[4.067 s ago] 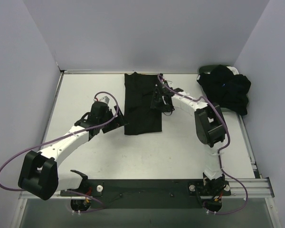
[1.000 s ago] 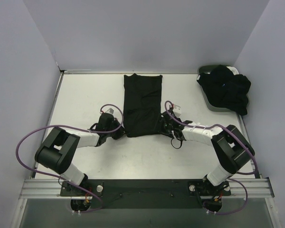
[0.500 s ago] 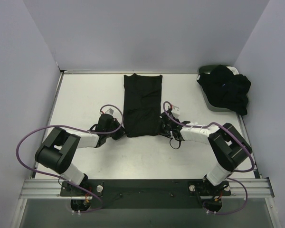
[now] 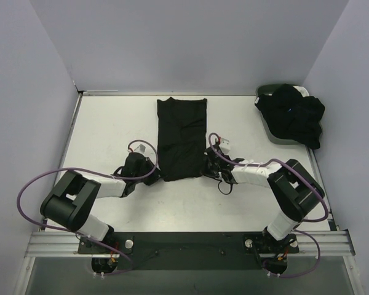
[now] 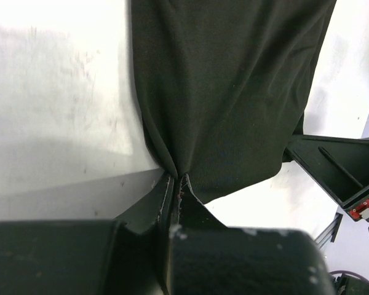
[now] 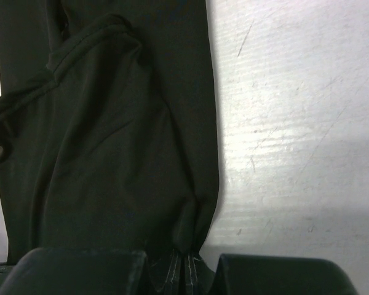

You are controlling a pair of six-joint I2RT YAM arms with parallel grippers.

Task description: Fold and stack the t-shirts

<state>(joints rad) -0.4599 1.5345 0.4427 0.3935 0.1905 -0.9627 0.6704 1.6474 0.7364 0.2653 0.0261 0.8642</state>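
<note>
A black t-shirt [image 4: 182, 136], folded into a long strip, lies in the middle of the table. My left gripper [image 4: 154, 175] is shut on its near left corner; the left wrist view shows the cloth [image 5: 221, 92] pinched between the jaws of the left gripper [image 5: 177, 181]. My right gripper [image 4: 208, 168] is shut on the near right corner, and the hem [image 6: 190, 227] bunches into the right gripper [image 6: 186, 258]. More black t-shirts [image 4: 293, 117] are heaped at the back right.
A dark oval basket [image 4: 275, 98] sits in the back right corner under the heap of shirts. Grey walls stand on the left, back and right sides. Both arms lie low across the near half of the table [image 4: 111, 123].
The right gripper has shut on the shirt's near right corner. Both grippers have drawn the near edge of the shirt slightly toward the front of the table.
</note>
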